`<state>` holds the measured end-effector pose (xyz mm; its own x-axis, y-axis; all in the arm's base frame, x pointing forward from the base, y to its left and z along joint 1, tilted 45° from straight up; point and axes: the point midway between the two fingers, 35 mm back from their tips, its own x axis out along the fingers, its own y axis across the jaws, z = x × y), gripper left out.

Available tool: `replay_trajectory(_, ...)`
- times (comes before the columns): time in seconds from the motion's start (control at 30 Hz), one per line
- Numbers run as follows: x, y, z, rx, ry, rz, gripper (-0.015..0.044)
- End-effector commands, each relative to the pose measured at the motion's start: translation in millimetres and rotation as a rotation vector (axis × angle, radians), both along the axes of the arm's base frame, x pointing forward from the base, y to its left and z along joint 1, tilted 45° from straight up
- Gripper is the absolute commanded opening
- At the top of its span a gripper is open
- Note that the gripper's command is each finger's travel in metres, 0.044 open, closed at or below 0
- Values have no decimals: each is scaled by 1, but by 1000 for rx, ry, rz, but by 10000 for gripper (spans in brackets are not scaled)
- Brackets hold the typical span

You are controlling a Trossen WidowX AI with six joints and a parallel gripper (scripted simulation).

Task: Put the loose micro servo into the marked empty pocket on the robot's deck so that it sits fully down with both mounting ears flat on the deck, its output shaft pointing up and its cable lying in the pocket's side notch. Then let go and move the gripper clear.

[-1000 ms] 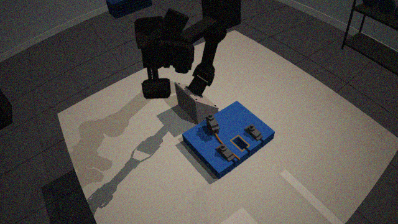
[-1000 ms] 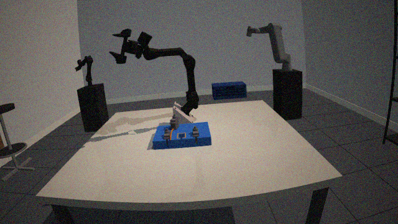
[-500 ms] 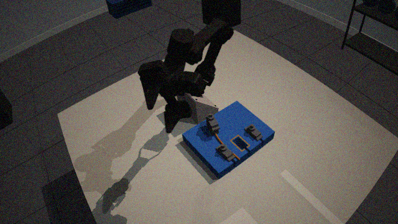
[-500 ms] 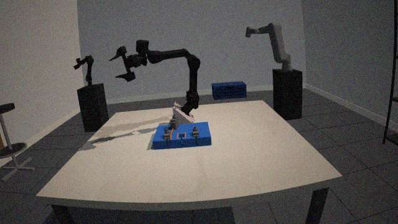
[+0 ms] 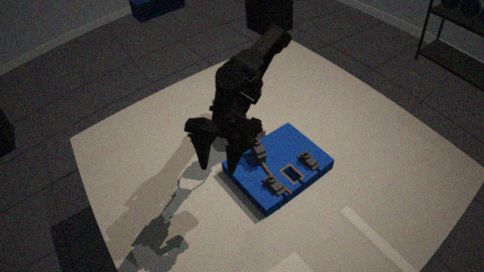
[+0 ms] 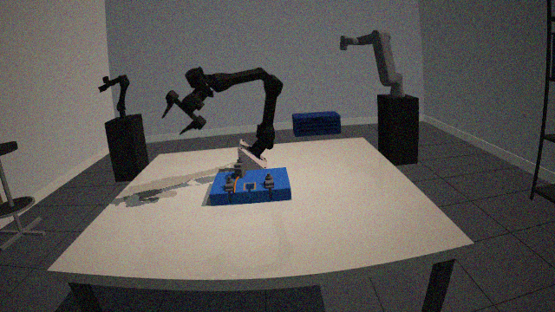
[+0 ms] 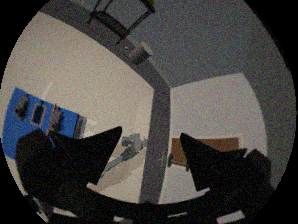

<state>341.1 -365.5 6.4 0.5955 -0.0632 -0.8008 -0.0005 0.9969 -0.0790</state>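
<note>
The blue deck (image 5: 288, 140) (image 6: 282, 193) (image 7: 14, 131) lies on the table. The loose servo (image 5: 259, 151) (image 6: 238, 169) rests on its rear left part, grey; its exact tilt is unclear. Its orange cable (image 5: 267, 168) (image 6: 235, 185) runs forward beside one fitted servo (image 5: 274, 185) (image 6: 229, 185) (image 7: 57, 121). The orange outline (image 5: 285, 167) (image 6: 244, 186) of the pocket surrounds an empty dark recess between that servo and another fitted servo (image 5: 308, 160) (image 6: 269, 182) (image 7: 22, 107). My gripper (image 5: 218, 170) (image 6: 172, 126) (image 7: 152, 132) is open and empty, high above the table, left of the deck in the exterior view.
The pale table (image 5: 378, 151) (image 6: 347, 217) carries the deck. My arm's light base plate (image 6: 251, 161) stands just behind the deck. Other arms on black pedestals (image 6: 398, 130) (image 6: 127, 147) and a blue box (image 6: 316, 123) stand beyond the table.
</note>
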Motion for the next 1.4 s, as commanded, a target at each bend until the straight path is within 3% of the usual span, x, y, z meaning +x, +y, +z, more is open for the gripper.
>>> replay_trajectory(0.0, -7, 30, -8, 112, 55, 5, 440)
replay_trajectory(0.5, -55, 149, -15, 538, 343, 5, 440)
replay_trajectory(0.97, -116, 251, 19, 894, 667, -23, 440)
replay_trajectory(1.37, -119, 271, 5, 910, 683, -25, 440)
